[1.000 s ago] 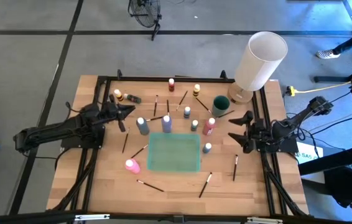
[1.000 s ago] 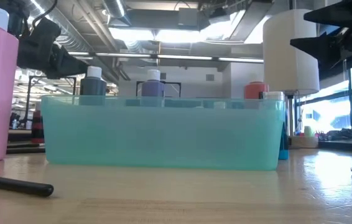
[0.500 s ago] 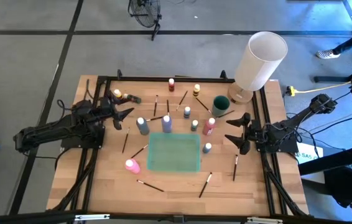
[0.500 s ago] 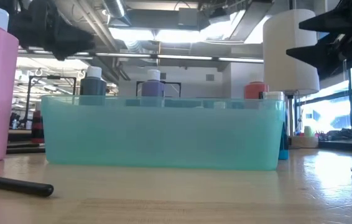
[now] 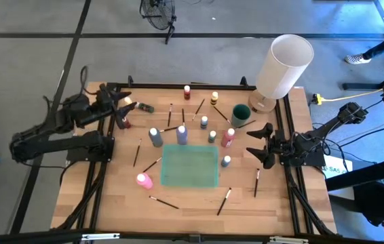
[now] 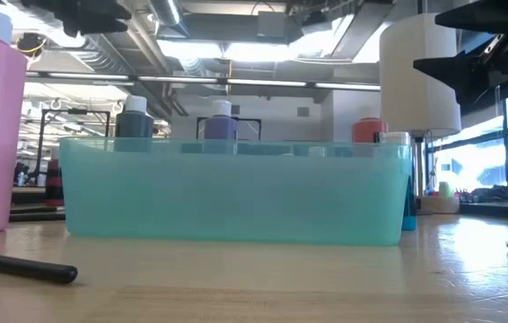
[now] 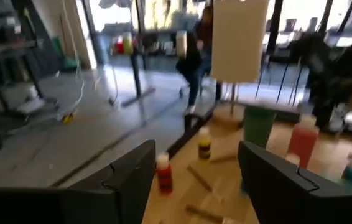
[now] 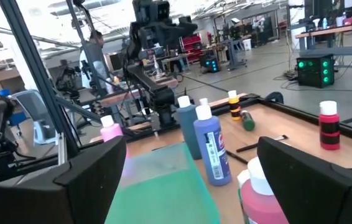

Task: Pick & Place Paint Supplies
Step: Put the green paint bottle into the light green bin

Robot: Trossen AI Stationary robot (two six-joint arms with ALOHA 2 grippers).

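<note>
Small paint bottles stand on the wooden table around a teal bin [image 5: 190, 166]: pink [image 5: 144, 180], grey-blue [image 5: 155, 137], purple [image 5: 182, 134], red [image 5: 187, 91], yellow [image 5: 214, 98] and others. Thin dark brushes [image 5: 163, 202] lie scattered flat. My left gripper [image 5: 121, 112] hangs open, high above the table's far left, over a small dark bottle [image 5: 125, 123]; its wrist view shows nothing between the fingers [image 7: 132, 180]. My right gripper [image 5: 263, 142] stands open at the right edge, near a blue bottle [image 5: 226, 160], and it holds nothing.
A tall white cylinder [image 5: 283, 68] stands at the far right corner with a dark green cup [image 5: 240, 115] beside it. One bottle [image 5: 143, 107] lies on its side at the far left. A black frame [image 5: 178, 86] rims the table. A person [image 7: 194, 50] shows beyond the table.
My left gripper has opened, risen well clear of the table and drawn back toward the far left corner. The bottles, brushes and bin have stayed where they were.
</note>
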